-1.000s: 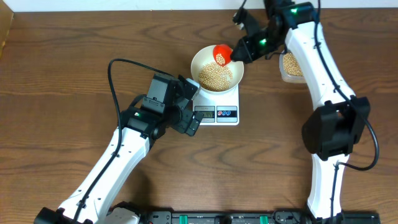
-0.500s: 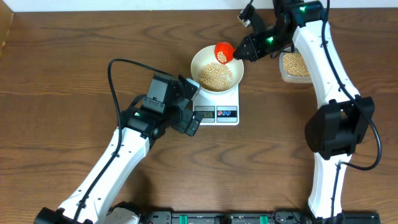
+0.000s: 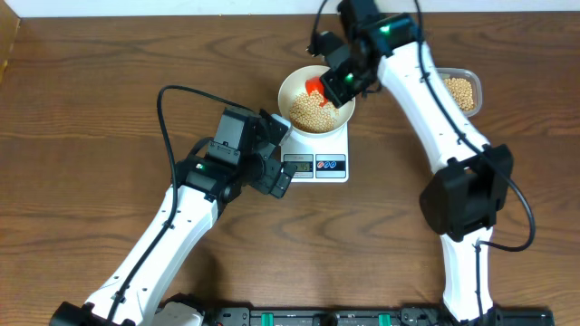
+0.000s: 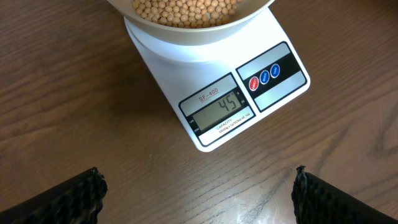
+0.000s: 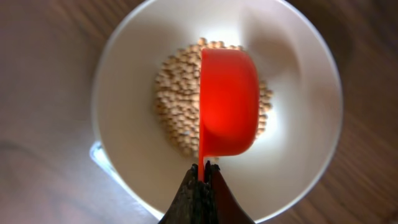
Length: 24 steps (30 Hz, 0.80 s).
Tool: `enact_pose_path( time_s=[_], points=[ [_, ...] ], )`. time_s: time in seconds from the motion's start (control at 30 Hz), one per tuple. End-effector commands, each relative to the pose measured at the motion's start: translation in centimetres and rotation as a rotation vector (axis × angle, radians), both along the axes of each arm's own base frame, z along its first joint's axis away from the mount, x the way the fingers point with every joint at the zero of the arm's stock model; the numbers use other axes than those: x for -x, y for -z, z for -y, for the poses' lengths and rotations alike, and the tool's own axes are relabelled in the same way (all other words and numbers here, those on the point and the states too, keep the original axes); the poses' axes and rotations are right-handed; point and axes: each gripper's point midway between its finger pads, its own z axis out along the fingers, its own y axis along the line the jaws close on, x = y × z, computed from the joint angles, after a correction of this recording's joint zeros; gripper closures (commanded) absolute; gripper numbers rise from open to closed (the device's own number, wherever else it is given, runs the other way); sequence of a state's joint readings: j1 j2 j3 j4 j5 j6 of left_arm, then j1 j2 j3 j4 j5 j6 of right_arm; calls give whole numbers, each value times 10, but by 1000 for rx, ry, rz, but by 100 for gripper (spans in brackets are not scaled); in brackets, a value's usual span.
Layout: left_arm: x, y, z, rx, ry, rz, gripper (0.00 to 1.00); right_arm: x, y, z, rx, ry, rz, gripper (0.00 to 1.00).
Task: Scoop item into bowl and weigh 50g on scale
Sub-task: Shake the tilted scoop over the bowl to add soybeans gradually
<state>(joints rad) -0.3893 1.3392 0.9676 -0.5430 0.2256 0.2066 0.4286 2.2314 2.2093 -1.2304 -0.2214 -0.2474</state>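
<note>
45 on the scale — red scoop over the bowl

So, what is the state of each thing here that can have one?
Small white digital scale: on, display reads 45.
Round white bowl: on the scale, holding tan beans.
Red plastic scoop: over the bowl, no beans visible in it.
Clear plastic container: holding beans.
Left gripper: open, empty.
Right gripper: shut on the scoop's handle.

Lab tabletop with robot arms
</note>
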Motion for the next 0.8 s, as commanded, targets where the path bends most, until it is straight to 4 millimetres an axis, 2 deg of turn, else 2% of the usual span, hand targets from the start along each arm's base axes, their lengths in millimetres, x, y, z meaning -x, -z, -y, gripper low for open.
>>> enact_pose_path(
  time_s=[0.0, 0.17, 0.33, 0.77],
  points=[
    [1, 4, -1, -12, -3, -9, 2, -7, -29, 5, 139, 9, 162, 99],
    [1, 4, -1, -12, -3, -9, 2, -3, -31, -3, 148, 11, 173, 99],
    [1, 4, -1, -12, -3, -9, 2, 3, -34, -11, -15, -8, 87, 99],
    [1, 4, -1, -12, -3, -9, 2, -8, -65, 28, -442, 44, -92, 99]
  ],
)
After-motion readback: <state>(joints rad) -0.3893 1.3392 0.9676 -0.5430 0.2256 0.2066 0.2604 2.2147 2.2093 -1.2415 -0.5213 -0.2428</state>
